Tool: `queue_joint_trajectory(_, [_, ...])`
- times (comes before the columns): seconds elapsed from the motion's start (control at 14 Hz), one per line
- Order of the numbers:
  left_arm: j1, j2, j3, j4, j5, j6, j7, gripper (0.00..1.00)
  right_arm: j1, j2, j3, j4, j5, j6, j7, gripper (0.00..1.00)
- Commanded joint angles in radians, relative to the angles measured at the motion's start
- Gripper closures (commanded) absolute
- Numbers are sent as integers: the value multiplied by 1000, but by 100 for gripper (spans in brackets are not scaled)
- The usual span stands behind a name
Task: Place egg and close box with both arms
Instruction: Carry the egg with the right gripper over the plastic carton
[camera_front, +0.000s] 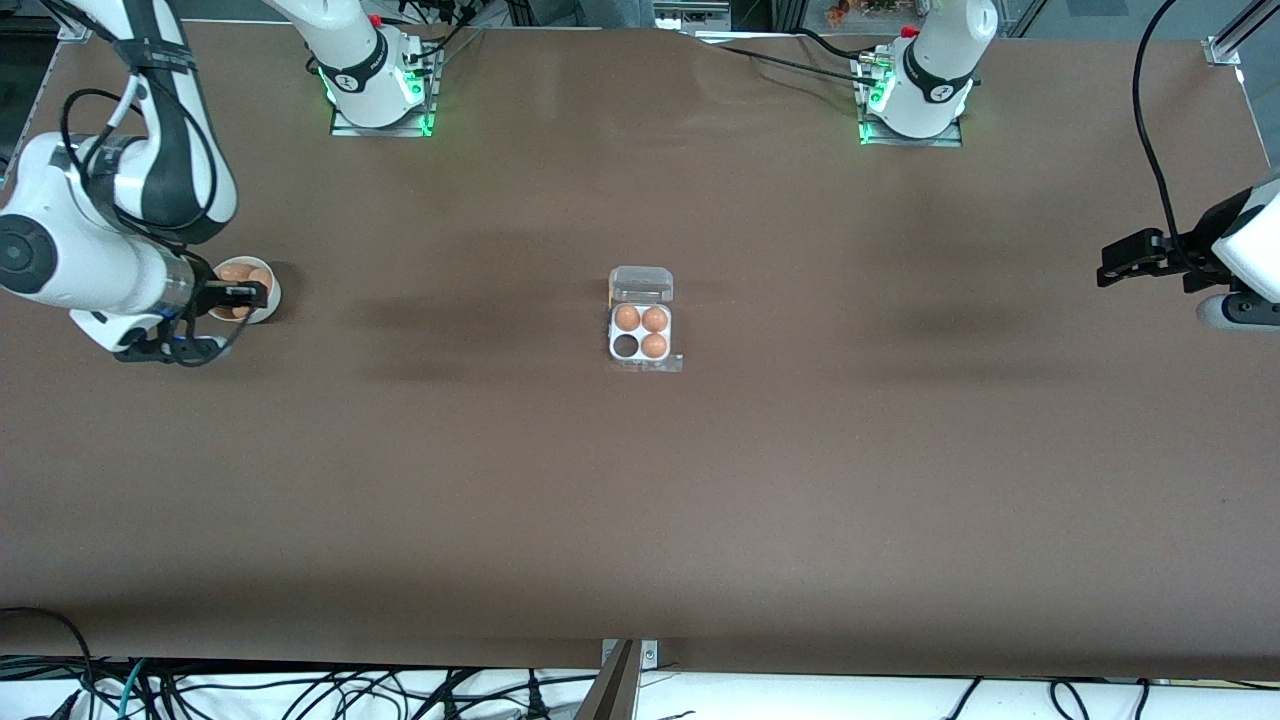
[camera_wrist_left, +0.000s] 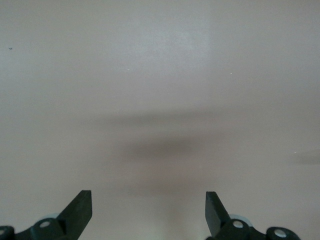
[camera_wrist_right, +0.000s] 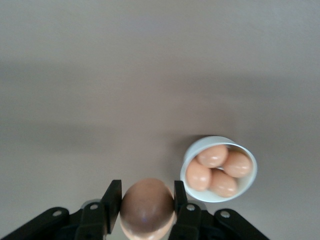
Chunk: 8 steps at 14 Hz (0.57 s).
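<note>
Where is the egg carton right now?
In the front view, the box sits mid-table with its lid open, three eggs in it and one cell empty, between both arms' ends.

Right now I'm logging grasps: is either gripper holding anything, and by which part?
The right gripper holds an egg, pinched across its sides between both fingers. The left gripper is open and holds nothing.

There are eight eggs. Three eggs sit in the box, and one of its four round holes is bare. Four eggs lie in the white bowl. One egg is pinched in the right claw. There is one box and one bowl on the counter. There are two robot arms, and two claws; the left claw holds nothing.
</note>
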Motion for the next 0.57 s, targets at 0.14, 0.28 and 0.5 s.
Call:
queue_joint_trajectory(0.14, [6,3,-4,15,13,-10,17,0,162,95,-5,144,91,-56,223,57])
queue_joint_trajectory(0.28, [6,3,-4,13,13,-10,19,0,234,133,-3,198,128,-58,333,57])
queue_joint_trajectory(0.5, [6,3,-4,10,13,-10,19,0,343,205,-3,294,183,-61,502,57])
